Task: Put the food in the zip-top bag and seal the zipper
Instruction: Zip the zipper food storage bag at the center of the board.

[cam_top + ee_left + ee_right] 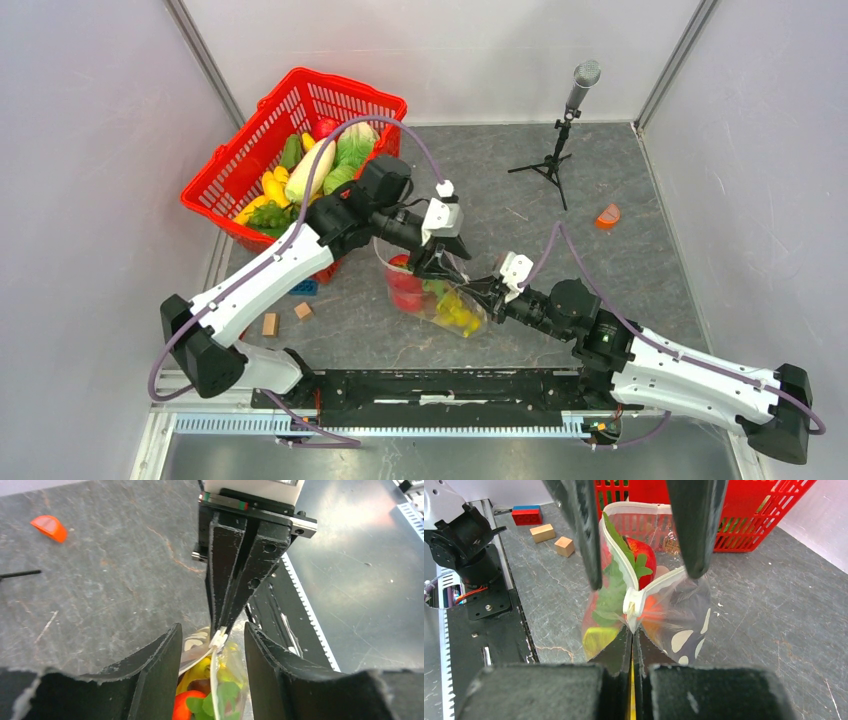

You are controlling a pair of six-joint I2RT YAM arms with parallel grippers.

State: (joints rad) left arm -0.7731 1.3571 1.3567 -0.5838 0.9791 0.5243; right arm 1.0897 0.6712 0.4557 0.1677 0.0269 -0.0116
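Observation:
The zip-top bag (432, 298) stands on the table between my two grippers. Inside it are food pieces: a red tomato (645, 555), green leaves (611, 600) and a yellow piece (596, 637). The zipper (616, 550) gapes in a loop along the top. My right gripper (632, 632) is shut on the near end of the zipper strip (631, 605). My left gripper (645, 580) comes down from above, open. One finger sits on each side of the bag's mouth. In the left wrist view the strip (215, 680) runs between its fingers (155, 675).
A red basket (335, 100) holding more toy vegetables (300, 170) stands at the back left, close behind the left arm. Two wooden cubes (270, 323) and a blue brick (305, 288) lie left of the bag. A microphone tripod (560, 150) and an orange wedge (607, 215) are at the back right.

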